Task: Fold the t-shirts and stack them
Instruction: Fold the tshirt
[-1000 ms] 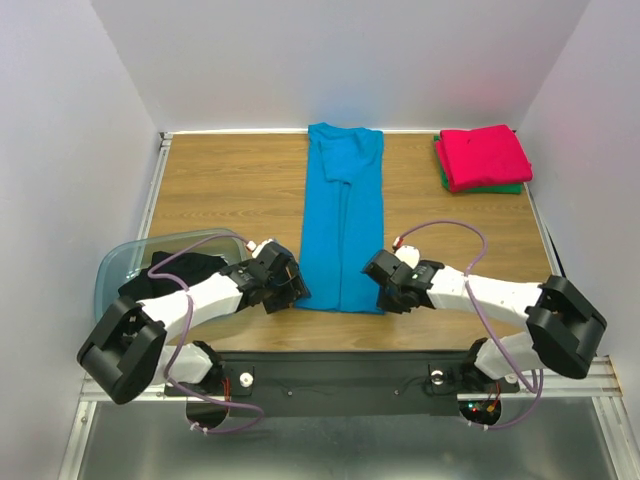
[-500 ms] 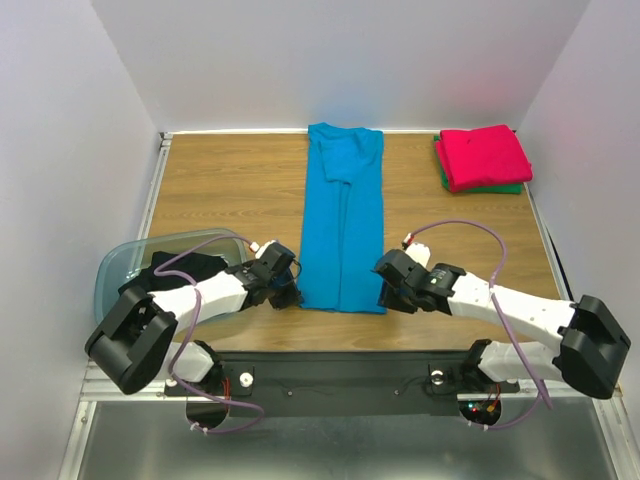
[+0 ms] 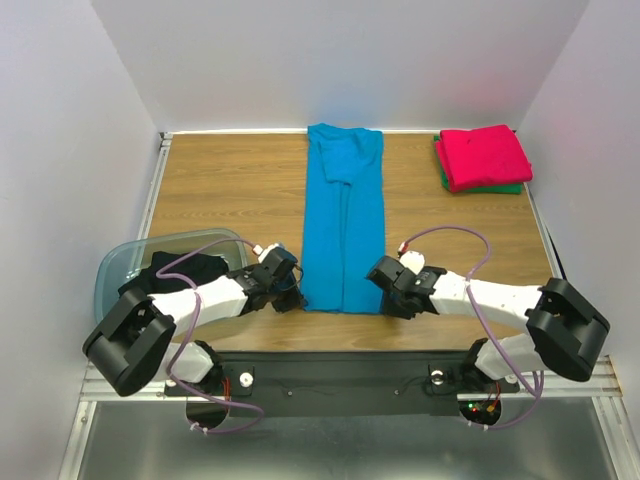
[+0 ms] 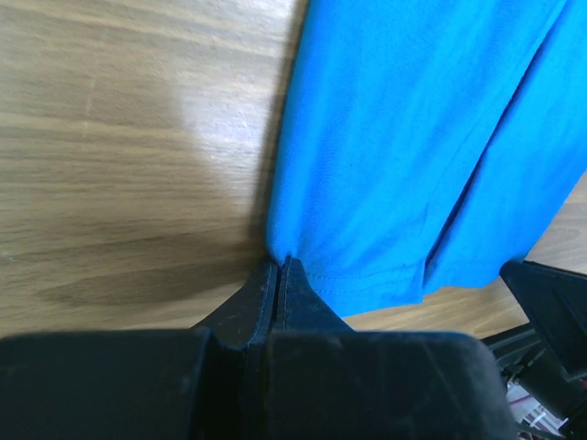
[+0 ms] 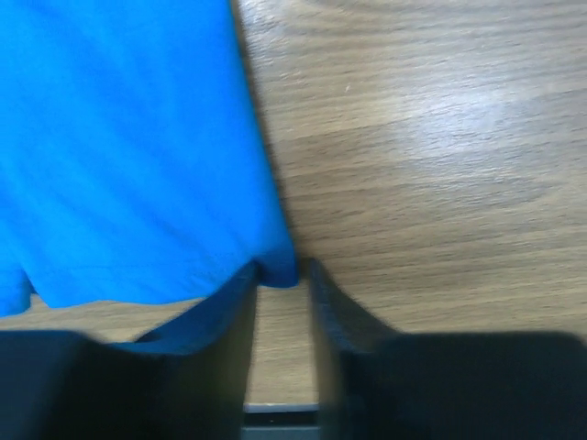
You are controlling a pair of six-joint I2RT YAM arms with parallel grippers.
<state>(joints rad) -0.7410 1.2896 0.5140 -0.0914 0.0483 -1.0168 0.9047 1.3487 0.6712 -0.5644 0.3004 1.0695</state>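
Two near hem corners of the bright blue cloth t-shirt (image 3: 343, 225) are engaged. The left gripper (image 4: 278, 268) is pinched shut on its corner; the right gripper (image 5: 280, 275) is held narrowly parted around the other, unclamped. The long axis is laid straight away from both jaws.

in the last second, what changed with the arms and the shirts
The left gripper closed at the near left corner of the blue t-shirt; whether it caught cloth is unclear. The right gripper opened and now straddles the near right corner. The shirt, the red-pink and green stack and the bin stayed put.
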